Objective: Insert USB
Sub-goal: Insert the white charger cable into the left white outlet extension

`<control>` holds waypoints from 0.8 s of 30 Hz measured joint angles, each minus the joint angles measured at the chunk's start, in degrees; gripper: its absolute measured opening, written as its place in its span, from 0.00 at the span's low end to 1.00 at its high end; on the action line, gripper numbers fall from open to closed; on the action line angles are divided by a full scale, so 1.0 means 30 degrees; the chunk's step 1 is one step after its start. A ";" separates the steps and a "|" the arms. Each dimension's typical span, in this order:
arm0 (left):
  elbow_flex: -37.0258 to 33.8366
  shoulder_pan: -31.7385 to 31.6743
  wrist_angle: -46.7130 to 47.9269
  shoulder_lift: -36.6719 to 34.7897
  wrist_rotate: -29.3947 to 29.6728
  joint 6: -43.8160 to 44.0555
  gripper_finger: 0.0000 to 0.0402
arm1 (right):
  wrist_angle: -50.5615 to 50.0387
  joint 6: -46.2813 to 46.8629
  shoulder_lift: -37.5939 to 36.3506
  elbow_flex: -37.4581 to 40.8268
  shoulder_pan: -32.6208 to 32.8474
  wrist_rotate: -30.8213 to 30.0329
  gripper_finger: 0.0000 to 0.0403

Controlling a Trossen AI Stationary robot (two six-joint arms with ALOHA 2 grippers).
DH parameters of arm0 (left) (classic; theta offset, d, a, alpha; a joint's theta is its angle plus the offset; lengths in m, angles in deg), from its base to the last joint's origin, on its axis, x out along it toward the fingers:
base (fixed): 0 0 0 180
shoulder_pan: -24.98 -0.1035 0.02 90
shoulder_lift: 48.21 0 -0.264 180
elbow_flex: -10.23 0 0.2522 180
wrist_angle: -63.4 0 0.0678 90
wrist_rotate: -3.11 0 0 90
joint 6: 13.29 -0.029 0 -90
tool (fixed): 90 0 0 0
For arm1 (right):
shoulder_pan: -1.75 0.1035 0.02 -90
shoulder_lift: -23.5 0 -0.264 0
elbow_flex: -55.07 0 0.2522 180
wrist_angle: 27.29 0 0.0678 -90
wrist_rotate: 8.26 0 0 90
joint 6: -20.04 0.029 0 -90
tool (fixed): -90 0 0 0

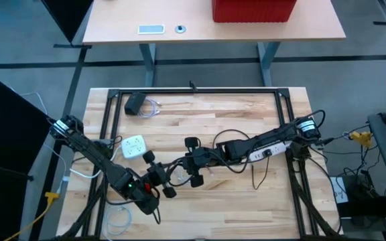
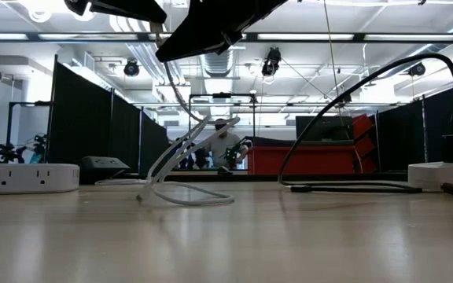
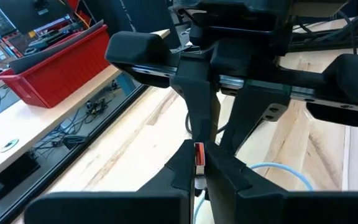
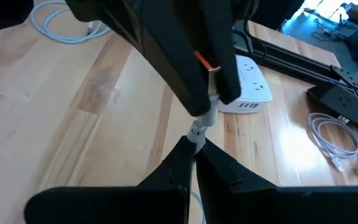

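Note:
A white USB cable ends in a plug (image 3: 199,155) with an orange insert. It is held in the air over the middle of the wooden table (image 1: 246,201). My left gripper (image 3: 199,177) is shut on the plug. My right gripper (image 4: 193,149) meets it tip to tip and is shut on the white cable (image 4: 199,127) just behind the plug. The rest of the cable (image 2: 187,192) hangs down, and its loop lies on the table. A white charging hub (image 1: 134,146) sits flat on the table, left of both grippers. My left gripper pinches the USB plug (image 4: 207,67) between its two fingertips, the orange insert showing between them. The plug is lifted clear of the table. My right gripper pinches the white collar of the cable (image 4: 196,134) just behind the plug, at its fingertips only. It comes from the side opposite my left gripper. The cable hangs slack below the hold.
A black adapter (image 1: 136,102) with a coiled white cable (image 1: 153,108) lies at the far left. A white power strip (image 1: 270,150) and black cords lie under my right arm. A black frame (image 1: 200,90) borders the table. A red bin (image 1: 253,10) stands on the desk beyond.

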 joint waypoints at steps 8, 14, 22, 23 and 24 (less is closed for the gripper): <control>0.0022 0.1272 0.0042 -0.0682 0.0868 -0.0073 0.03 | 0.0099 -0.0219 -0.0726 0.0001 0.0628 0.0189 0.09; 0.0022 0.2417 0.0086 -0.0690 0.2427 -0.0274 0.03 | 0.1855 -0.0005 -0.0687 0.0015 0.0804 0.0631 0.21; 0.0029 0.3792 -0.1509 -0.1017 0.3104 -0.2296 0.03 | 0.3850 0.0761 -0.0364 0.0044 0.0679 0.1085 0.31; 0.0029 0.3987 -0.1857 -0.1054 0.3230 -0.2814 0.03 | 0.4248 0.0765 -0.0364 0.0044 0.0679 0.1188 0.32; 0.0029 0.4151 -0.2278 -0.1094 0.3324 -0.3289 0.03 | 0.4749 0.0758 -0.0323 0.0044 0.0679 0.1502 0.33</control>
